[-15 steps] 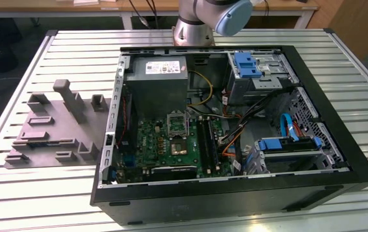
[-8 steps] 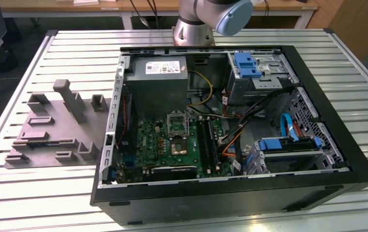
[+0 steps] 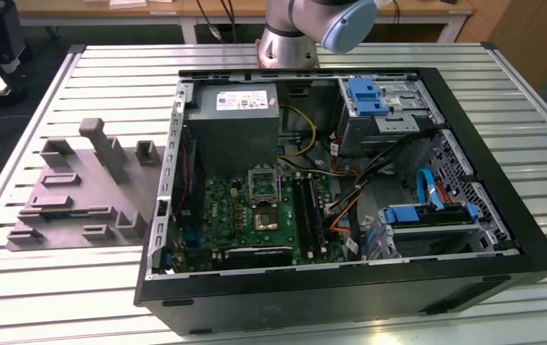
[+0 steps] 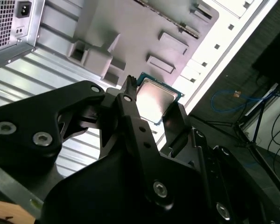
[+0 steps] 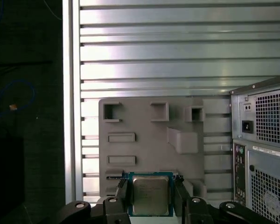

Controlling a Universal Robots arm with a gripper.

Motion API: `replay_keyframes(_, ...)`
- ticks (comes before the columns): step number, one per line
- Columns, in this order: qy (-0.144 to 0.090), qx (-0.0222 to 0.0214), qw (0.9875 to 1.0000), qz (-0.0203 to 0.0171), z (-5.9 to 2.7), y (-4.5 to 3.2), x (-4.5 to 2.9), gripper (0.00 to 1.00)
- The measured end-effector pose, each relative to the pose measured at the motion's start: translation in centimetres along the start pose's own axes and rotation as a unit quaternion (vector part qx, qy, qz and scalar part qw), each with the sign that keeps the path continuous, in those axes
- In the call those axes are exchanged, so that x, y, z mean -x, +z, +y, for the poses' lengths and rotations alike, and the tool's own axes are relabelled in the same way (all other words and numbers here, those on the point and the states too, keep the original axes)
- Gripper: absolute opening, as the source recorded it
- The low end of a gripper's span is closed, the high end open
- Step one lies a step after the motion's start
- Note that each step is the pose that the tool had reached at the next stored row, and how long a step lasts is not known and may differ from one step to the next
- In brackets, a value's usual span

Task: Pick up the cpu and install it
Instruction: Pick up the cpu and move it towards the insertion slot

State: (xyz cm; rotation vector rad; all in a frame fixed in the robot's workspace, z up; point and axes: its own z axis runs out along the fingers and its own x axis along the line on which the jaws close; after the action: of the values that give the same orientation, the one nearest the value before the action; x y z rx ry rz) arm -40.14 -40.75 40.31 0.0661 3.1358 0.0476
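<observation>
cpu (image 5: 150, 196) is gripped by 2 opposite edges in the claw (image 5: 150, 192). It is held in the air, off the grey tray, and is not yet in the case.

Everything is carried by the slatted metal tabletop (image 3: 52, 302). The black computer case (image 3: 350, 295) is laid on its side there with the panel off. Inside it are a grey power supply (image 3: 238, 122), a green motherboard (image 3: 254, 215), drive cages with blue catches (image 3: 369, 97) and loose orange and blue cables. A silver socket frame (image 3: 264, 180) is set on the motherboard and appears tilted up, though this cannot be told for certain.

The grey tray (image 3: 72, 208) lies flat on the tabletop just beside the case, on the exterior view's left. It is moulded with raised blocks and with square and oblong recesses. Nothing is seen in the recesses shown in the first wrist view.

The claw's 2 black fingers (image 4: 130, 100) are clenched on the chip. Its silvery top is turned toward both wrist cameras and a greenish rim shows around it. Being square, the chip offers no long axis.

In the first wrist view the rear wall of the case is seen beside the tray. The socket is therefore judged to lie well apart from the claw, beyond that wall.
</observation>
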Motion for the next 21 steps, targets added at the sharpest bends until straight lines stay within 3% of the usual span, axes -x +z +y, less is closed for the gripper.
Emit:
replay_keyframes(9,0.000,0.0000,1.0000,0.0000,0.08,0.04,2.00,0.47)
replay_keyframes(15,0.000,0.0000,1.0000,0.0001,0.11,0.05,2.92,0.47)
replay_keyframes(21,0.000,0.0000,1.0000,0.0000,0.13,0.09,3.34,0.47)
